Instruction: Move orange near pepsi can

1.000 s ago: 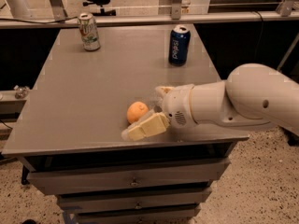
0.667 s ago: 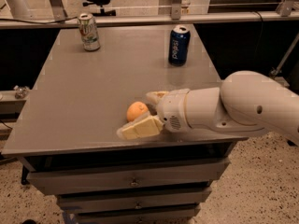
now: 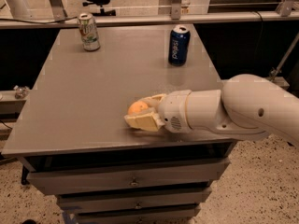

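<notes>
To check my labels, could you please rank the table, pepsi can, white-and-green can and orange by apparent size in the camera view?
1. table
2. pepsi can and white-and-green can: look alike, so unranked
3. orange, smallest though nearest the camera, at the gripper near the table's front edge

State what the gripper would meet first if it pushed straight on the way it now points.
The table top; the orange is already between the fingers, near the table's front edge; depth is hard to judge.
</notes>
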You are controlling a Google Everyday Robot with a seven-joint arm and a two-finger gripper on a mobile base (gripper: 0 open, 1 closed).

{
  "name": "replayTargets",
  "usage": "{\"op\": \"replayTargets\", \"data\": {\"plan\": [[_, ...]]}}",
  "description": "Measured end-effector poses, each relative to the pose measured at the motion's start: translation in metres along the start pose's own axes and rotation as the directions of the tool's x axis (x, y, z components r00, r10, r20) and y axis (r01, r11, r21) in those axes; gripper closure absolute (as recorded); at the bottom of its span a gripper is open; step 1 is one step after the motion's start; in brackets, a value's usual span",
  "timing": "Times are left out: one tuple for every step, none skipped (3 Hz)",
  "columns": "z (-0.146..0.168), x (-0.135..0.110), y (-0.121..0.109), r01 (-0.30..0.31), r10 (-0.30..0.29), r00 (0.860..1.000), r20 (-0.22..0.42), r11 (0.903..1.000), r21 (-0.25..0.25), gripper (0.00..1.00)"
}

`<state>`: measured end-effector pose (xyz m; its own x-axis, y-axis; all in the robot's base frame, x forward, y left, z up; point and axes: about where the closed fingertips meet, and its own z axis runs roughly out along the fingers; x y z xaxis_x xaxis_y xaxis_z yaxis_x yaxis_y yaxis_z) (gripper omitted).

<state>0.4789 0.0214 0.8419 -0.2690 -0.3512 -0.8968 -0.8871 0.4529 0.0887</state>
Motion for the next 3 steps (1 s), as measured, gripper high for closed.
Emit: {"op": "replayTargets", "data": {"plan": [[-0.009,-0.007,-0.014,0.012,-0.012,1.000,0.005,0.9996,0.027,0.88],[-0.026,-0.016,-0.034,0.030,-0.030,1.000,0.001,0.9971,0.070,1.00],[-0.065,-0.025,-0.066,0.057,-0.056,0.998,-0.012,0.9882,0.142,1.00]]}}
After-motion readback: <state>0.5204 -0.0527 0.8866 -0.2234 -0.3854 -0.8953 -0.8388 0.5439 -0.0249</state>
